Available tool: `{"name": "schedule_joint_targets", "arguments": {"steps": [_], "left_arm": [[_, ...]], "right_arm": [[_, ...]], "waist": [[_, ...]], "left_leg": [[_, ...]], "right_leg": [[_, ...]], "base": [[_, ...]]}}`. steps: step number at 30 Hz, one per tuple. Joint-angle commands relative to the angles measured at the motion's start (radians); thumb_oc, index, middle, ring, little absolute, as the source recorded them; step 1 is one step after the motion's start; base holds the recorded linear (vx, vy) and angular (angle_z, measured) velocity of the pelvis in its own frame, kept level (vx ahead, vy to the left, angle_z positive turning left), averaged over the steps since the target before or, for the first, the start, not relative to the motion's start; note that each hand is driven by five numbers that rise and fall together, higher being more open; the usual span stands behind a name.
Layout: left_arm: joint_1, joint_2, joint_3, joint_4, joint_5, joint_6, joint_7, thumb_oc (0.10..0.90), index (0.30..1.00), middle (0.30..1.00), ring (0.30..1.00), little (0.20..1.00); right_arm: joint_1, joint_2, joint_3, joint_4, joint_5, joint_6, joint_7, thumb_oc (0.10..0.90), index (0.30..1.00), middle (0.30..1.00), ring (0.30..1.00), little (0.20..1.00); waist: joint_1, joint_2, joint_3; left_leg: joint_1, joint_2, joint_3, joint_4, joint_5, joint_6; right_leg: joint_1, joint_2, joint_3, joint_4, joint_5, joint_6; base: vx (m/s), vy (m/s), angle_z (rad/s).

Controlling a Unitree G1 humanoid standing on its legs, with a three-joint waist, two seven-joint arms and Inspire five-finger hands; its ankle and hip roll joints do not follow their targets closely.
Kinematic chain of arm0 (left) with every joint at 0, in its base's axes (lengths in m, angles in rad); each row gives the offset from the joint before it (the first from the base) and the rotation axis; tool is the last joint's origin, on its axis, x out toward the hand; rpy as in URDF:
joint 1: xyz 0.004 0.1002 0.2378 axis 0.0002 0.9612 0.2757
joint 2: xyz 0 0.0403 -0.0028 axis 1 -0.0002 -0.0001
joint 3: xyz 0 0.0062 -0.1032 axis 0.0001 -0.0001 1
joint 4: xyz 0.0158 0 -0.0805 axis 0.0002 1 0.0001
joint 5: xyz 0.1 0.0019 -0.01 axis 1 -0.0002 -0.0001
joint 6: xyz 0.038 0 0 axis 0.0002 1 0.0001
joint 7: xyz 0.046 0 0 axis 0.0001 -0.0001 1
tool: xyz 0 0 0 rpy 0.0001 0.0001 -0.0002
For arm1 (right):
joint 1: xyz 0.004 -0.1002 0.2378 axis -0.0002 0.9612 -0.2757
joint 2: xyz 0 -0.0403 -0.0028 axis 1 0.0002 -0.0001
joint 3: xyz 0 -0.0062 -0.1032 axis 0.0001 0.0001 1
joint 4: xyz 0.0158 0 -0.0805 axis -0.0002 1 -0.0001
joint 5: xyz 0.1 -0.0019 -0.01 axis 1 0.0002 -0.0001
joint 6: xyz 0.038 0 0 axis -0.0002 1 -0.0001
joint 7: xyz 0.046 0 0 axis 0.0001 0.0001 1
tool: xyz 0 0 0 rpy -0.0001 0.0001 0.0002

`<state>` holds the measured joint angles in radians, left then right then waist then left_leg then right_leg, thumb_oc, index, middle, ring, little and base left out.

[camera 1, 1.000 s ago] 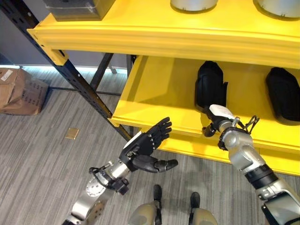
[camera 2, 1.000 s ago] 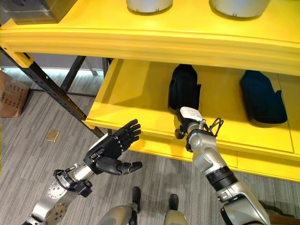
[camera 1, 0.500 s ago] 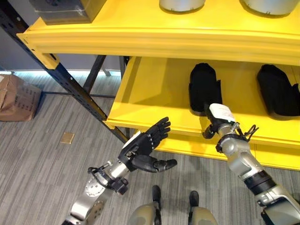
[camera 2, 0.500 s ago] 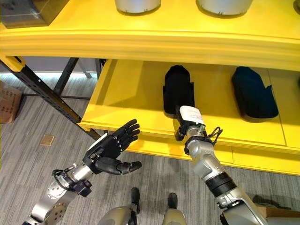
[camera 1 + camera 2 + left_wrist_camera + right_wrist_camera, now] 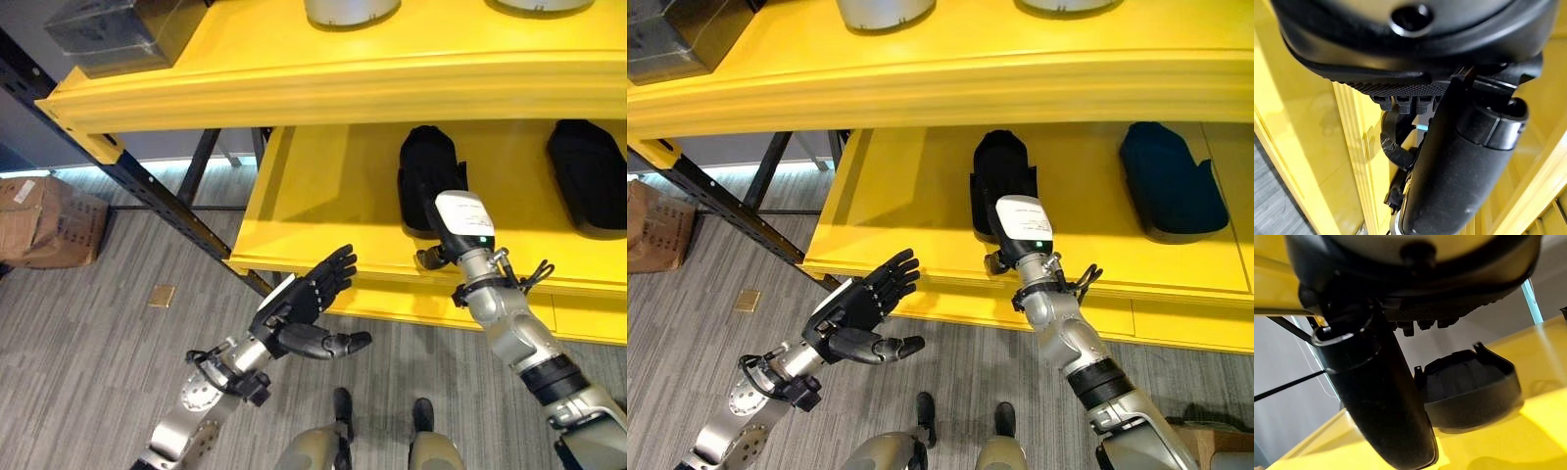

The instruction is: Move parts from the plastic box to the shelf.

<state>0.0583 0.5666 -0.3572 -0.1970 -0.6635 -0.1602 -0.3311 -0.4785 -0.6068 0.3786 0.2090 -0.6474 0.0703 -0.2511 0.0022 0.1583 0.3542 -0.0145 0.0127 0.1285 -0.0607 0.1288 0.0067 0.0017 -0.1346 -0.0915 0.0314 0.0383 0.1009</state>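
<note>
Left eye view: a black part (image 5: 428, 174) lies on the shelf (image 5: 323, 196), long axis front to back. Right hand (image 5: 460, 225) beside it, fingers unclear; left hand (image 5: 299, 304) spread, empty.

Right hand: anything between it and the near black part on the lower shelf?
Nothing visible. The right hand reaches over the lower shelf's front lip, right in front of the near black part. The second black part sits off to the right, out of the path.

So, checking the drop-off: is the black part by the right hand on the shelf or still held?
On the shelf: the black part lies on the yellow shelf, beyond the right hand; grip cannot tell.
</note>
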Motion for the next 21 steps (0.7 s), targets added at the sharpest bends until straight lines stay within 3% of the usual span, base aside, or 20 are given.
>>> {"name": "schedule_joint_targets", "arguments": {"steps": [1, 8, 13, 16, 17, 21], "left_arm": [[-0.031, -0.02, -0.005, -0.118, -0.058, -0.125, -0.001, 0.9, 1.0, 1.0, 1.0, 1.0], [-0.008, -0.022, -0.001, -0.122, -0.056, -0.138, -0.004, 0.9, 1.0, 1.0, 1.0, 1.0], [0.012, -0.032, 0.002, -0.126, -0.05, -0.162, 0.002, 0.9, 1.0, 1.0, 1.0, 1.0], [0.032, -0.042, 0.012, -0.129, -0.053, -0.174, -0.006, 0.9, 1.0, 1.0, 1.0, 1.0], [0.043, -0.048, 0.017, -0.127, -0.05, -0.188, -0.015, 0.9, 1.0, 1.0, 1.0, 1.0], [0.066, -0.052, 0.026, -0.126, -0.047, -0.218, -0.033, 0.9, 1.0, 1.0, 1.0, 1.0]], "right_arm": [[-0.104, -0.043, 0.002, -0.087, -0.048, -0.071, -0.067, 0.9, 1.0, 1.0, 1.0, 1.0], [-0.079, -0.035, 0.004, -0.129, -0.042, -0.122, -0.121, 0.9, 1.0, 1.0, 1.0, 1.0], [0.0, -0.019, -0.04, -0.242, -0.028, -0.216, -0.208, 0.9, 1.0, 1.0, 1.0, 1.0], [0.09, -0.002, -0.071, -0.34, -0.008, -0.28, -0.223, 0.9, 1.0, 1.0, 1.0, 1.0], [0.165, 0.011, -0.092, -0.415, 0.018, -0.343, -0.225, 0.9, 1.0, 1.0, 1.0, 1.0], [0.292, 0.008, -0.131, -0.528, 0.06, -0.398, -0.211, 0.9, 1.0, 1.0, 1.0, 1.0]], "waist": [[0.021, -0.037, -0.083], [0.019, -0.04, -0.097], [0.006, -0.045, -0.114], [-0.004, -0.055, -0.133], [-0.016, -0.071, -0.148], [-0.037, -0.094, -0.163]], "left_leg": [[0.008, -0.023, -0.017, 0.097, -0.13, -0.011], [0.016, -0.019, -0.013, 0.094, -0.132, -0.012], [0.029, -0.015, -0.004, 0.085, -0.137, -0.012], [0.04, -0.011, 0.006, 0.079, -0.143, -0.013], [0.05, -0.005, 0.014, 0.072, -0.147, -0.015], [0.065, 0.0, 0.027, 0.058, -0.151, -0.013]], "right_leg": [[-0.044, -0.016, -0.014, 0.102, -0.062, -0.021], [-0.036, -0.016, -0.014, 0.095, -0.062, -0.021], [-0.025, -0.012, -0.008, 0.082, -0.059, -0.019], [-0.012, -0.009, -0.002, 0.063, -0.055, -0.015], [-0.002, -0.002, 0.005, 0.045, -0.049, -0.012], [0.008, 0.008, 0.019, 0.02, -0.038, -0.005]], "base": [[0.0, 0.0, 0.0], [0.0, 0.0, 0.0], [-0.01, 0.037, 0.0], [-0.03, 0.065, -0.04], [-0.04, 0.064, -0.12], [-0.07, 0.072, -0.07]]}}
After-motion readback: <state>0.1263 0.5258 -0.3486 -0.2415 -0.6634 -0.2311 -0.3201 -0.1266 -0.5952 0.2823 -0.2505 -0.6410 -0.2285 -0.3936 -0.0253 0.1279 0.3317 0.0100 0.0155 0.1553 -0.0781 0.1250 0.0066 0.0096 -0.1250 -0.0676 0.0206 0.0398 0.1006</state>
